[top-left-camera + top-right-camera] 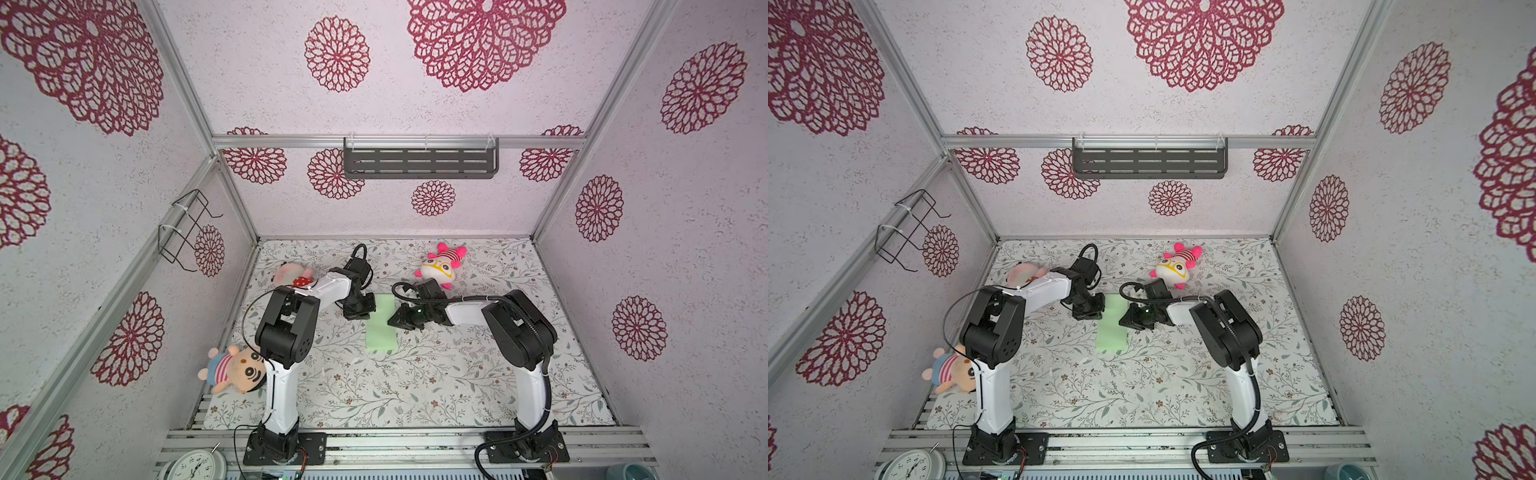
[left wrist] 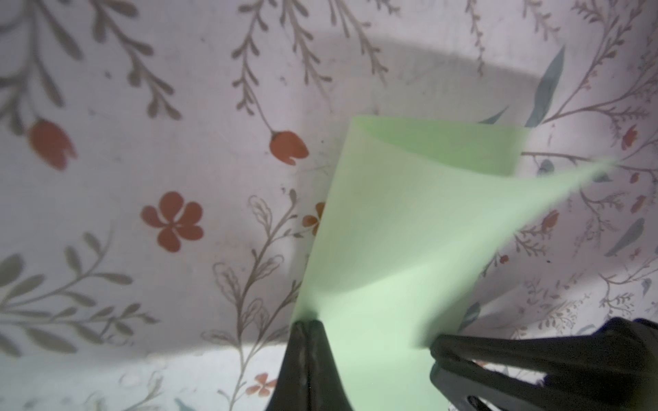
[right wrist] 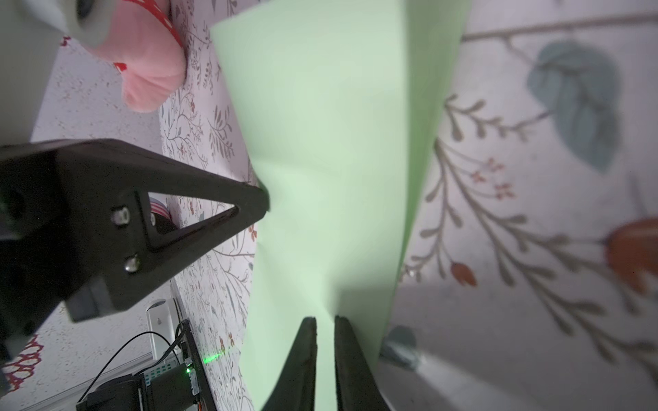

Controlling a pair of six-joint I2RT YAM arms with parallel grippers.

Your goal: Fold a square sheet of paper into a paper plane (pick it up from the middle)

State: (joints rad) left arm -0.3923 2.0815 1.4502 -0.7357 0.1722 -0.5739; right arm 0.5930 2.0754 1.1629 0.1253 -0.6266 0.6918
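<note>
Square sheet of paper [image 1: 381,328], mint-green, doubled over

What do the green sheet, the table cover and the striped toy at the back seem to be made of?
The green sheet: thin matte paper, bending softly and letting light through. The table cover: looks like printed fabric or vinyl with a floral pattern; which, I cannot tell. The striped toy: plush, fuzzy and rounded.

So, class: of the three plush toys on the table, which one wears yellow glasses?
The white and pink plush toy at the back right, behind the right gripper. The other two show no glasses.
</note>
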